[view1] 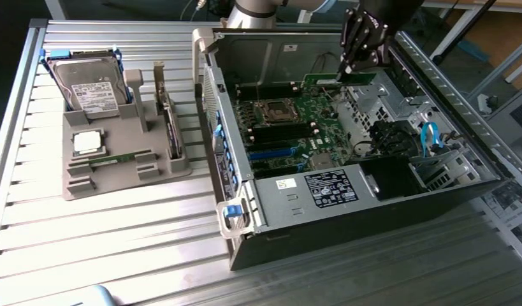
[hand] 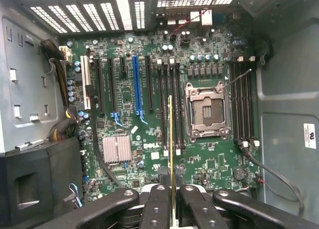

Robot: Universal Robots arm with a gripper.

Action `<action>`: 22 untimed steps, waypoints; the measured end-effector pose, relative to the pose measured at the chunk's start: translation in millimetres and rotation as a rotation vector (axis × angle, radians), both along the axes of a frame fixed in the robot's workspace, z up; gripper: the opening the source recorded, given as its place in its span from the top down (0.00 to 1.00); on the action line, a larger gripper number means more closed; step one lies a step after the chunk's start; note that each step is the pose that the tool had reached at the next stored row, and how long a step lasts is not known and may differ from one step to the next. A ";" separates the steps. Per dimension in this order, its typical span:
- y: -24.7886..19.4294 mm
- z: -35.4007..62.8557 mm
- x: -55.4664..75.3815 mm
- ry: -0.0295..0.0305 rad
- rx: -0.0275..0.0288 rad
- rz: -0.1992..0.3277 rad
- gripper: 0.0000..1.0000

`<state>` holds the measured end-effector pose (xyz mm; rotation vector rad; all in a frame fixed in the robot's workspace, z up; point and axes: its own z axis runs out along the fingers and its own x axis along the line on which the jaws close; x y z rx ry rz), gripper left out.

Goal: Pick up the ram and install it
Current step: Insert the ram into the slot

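Closest to your wrist camera are the gripper (hand: 172,191) fingers (hand: 158,201), clenched on the ram (hand: 170,139), which you see edge-on as a thin strip running away from the jaws. It lines up with the long black memory slots (hand: 167,104) just beside the empty processor socket (hand: 207,112). Whether its lower edge touches a slot, you cannot tell.

From the exterior view, the ram (view1: 336,80) hangs under the gripper (view1: 356,69) inside the open computer case (view1: 329,210), over the motherboard (view1: 286,127) near the case's far wall.

Judge the stick as very light and stiff, but thin and fragile. It would likely flex or crack if pressed at an angle, and its chips and contact edge should not be pinched. The flat faces near the upper long edge look like the sound place to hold, as you have it, with the contact edge left free.

Right beside the case, on the bench (view1: 116,255), the grey holder (view1: 116,159) carries the hard drive (view1: 89,89) and the processor (view1: 88,141).
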<state>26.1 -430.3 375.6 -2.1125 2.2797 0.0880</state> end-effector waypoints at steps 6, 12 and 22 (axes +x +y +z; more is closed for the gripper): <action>0.0 -3.0 0.0 0.0000 0.0000 0.000 0.86; 0.0 -6.3 0.0 0.0000 0.0000 0.000 0.86; 0.0 -12.6 0.0 0.0000 0.0000 0.000 0.86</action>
